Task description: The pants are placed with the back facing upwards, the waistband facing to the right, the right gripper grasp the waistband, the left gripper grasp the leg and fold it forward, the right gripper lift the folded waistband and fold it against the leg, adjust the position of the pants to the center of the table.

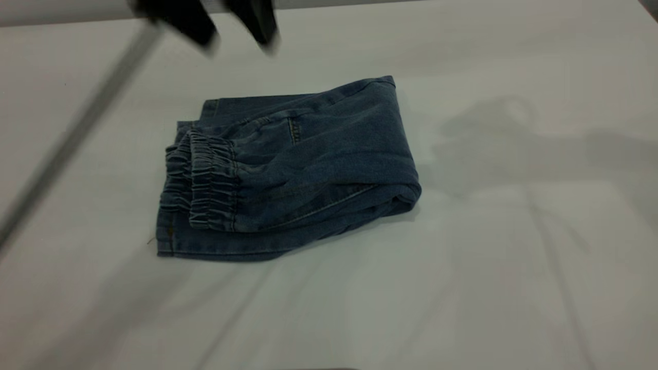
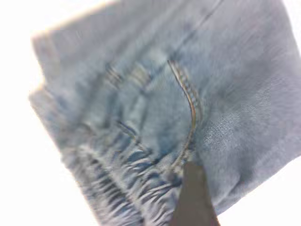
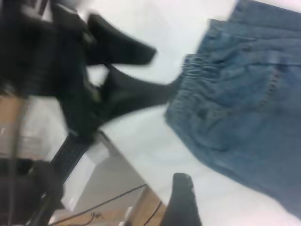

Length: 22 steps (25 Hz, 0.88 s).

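Observation:
The blue denim pants (image 1: 308, 164) lie folded into a compact bundle near the middle of the white table (image 1: 514, 282). The gathered elastic waistband (image 1: 203, 174) rests on top at the bundle's left end, over a leg hem (image 1: 169, 241). My left gripper (image 1: 231, 31) hovers open above the far left of the pants, holding nothing; one of its fingers (image 2: 193, 197) shows over the waistband (image 2: 127, 188). The right wrist view shows the left gripper (image 3: 150, 70) with jaws spread beside the pants (image 3: 244, 108). My right gripper (image 3: 211, 205) is off the exterior view, one finger (image 3: 181, 197) over bare table, open.
The left arm's cable (image 1: 77, 133) crosses the table's left side as a blurred grey bar. The table's far edge (image 1: 411, 2) runs along the top. In the right wrist view, the table edge (image 3: 127, 155) drops to boxes and cables (image 3: 108, 202) below.

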Motion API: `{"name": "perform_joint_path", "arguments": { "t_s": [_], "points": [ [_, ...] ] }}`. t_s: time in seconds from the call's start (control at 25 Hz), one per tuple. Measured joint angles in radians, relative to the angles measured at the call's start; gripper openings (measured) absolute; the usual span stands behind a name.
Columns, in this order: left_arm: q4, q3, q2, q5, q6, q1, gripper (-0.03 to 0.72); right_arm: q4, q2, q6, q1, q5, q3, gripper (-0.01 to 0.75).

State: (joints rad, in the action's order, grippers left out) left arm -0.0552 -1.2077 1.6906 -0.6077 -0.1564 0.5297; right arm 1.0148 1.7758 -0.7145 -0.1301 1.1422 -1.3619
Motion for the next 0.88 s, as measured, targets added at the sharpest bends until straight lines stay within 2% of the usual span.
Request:
{"name": "perform_joint_path", "arguments": {
  "t_s": [0.2,0.56,0.72,0.88],
  "points": [
    [0.122,0.002,-0.298,-0.173,0.092,0.0,0.496,-0.077,-0.182,0.043,0.001,0.063,0.0,0.451],
    [0.239,0.005,-0.704,-0.565,0.102,0.0,0.496,-0.588,-0.608,0.414,0.001,0.105,0.0,0.434],
    [0.239,0.014,-0.834,-0.565,0.103,0.001,0.496,-0.734,-0.81,0.561,0.001,0.113,0.024,0.433],
    [0.216,0.092,-0.96,-0.565,0.102,0.001,0.496,-0.78,-1.031,0.616,0.001,0.12,0.136,0.433]
  ]
}}
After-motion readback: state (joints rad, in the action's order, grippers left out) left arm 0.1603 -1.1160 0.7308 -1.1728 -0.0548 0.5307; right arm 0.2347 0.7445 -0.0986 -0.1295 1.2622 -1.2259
